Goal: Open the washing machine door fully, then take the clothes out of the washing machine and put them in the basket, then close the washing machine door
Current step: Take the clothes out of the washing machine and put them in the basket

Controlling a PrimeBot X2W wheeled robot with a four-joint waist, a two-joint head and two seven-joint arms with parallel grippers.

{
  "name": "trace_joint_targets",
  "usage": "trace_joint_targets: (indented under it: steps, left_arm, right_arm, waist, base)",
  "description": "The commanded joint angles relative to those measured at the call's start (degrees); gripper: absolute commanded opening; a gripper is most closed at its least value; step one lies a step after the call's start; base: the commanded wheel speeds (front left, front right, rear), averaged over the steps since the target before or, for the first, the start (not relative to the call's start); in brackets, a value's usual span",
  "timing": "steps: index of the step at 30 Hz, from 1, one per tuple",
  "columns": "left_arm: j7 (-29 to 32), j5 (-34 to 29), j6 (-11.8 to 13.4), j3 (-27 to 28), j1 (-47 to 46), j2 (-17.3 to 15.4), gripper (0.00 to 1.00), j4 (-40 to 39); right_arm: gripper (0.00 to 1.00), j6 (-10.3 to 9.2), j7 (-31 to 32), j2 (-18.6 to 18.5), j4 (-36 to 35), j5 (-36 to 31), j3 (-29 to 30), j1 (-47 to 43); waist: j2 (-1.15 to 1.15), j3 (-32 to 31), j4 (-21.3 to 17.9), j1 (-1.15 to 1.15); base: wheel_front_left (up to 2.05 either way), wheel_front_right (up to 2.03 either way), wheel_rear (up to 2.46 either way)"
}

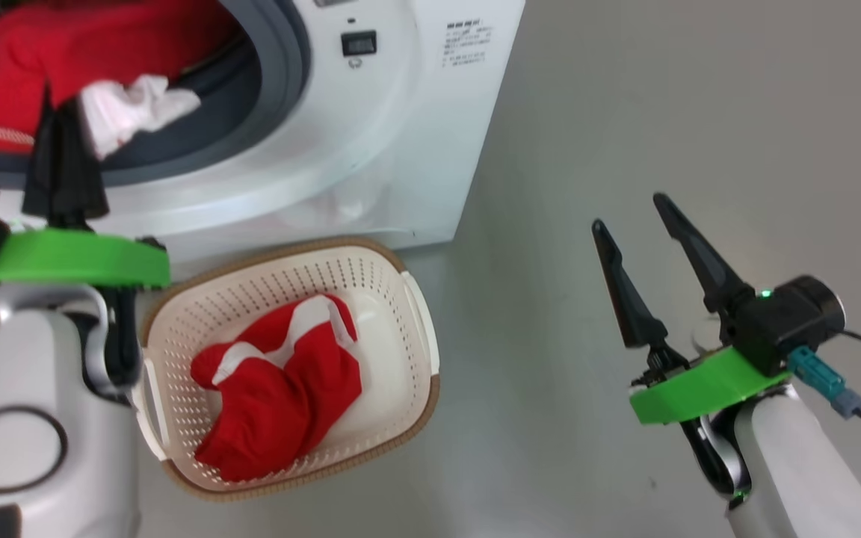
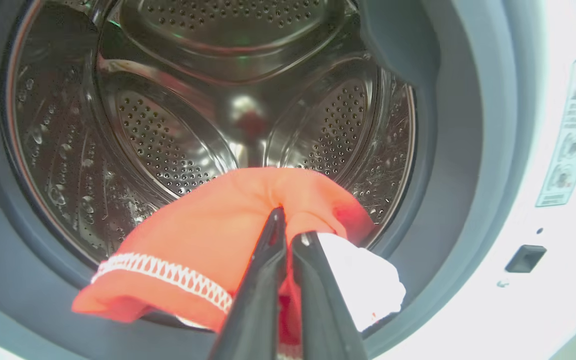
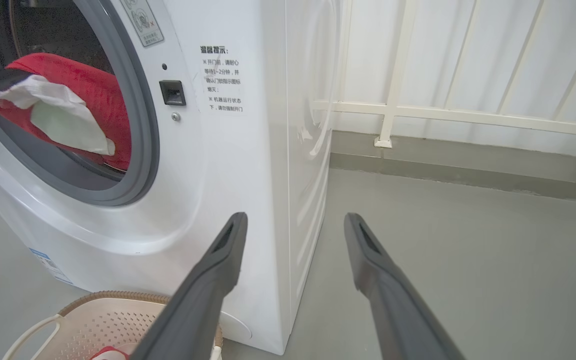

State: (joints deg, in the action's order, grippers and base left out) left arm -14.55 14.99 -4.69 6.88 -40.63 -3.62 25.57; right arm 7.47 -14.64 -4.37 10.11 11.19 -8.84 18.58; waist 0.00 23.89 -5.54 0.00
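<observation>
Head view: clothes [image 1: 64, 52] over the lower seal [image 1: 288, 67] edge, bare floor [image 1: 662, 112] rightward.

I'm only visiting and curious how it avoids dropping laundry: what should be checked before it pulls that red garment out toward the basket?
1. Grip: left gripper shut on the red garment: ok.
2. Garment clear of the opening: it lies across the grey seal: not ok.
3. Basket on the floor in front of the machine, with room beside the other garment in it: ok.
4. Right gripper out of the path: open, over bare floor: ok.
5. Door swung fully aside: cannot tell.
</observation>
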Motion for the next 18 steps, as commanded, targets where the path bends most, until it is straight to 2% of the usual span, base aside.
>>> trace_joint_targets:
  steps: [1, 10, 18]
  left_arm:
    - [-0.4, -0.8, -0.7, 1.5, 2.3, -1.1, 0.0, -2.7]
    - [-0.4, -1.2, -1.1, 1.2, 10.7, 0.3, 0.0, -8.9]
    - [-0.4, 0.1, -0.1, 0.8, 16.8, 0.7, 0.0, -14.8]
  right_arm:
    - [1.0, 0.02, -0.4, 0.4, -1.0, 0.6, -0.7, -1.8]
    - [1.0, 0.02, -0.4, 0.6, -0.6, 0.6, -0.5, -4.6]
    - [1.0, 0.02, -0.4, 0.7, 0.0, 0.7, -0.3, -6.4]
  waist:
    - [0.0, -3.2, 0.7, 0.0]
    - [0.0, -8.8, 1.7, 0.0]
    - [0.0, -12.1, 2.6, 0.0]
  base:
    - [0.0, 0.0, 0.0]
    - [0.0, 0.0, 0.0]
    - [0.0, 0.0, 0.0]
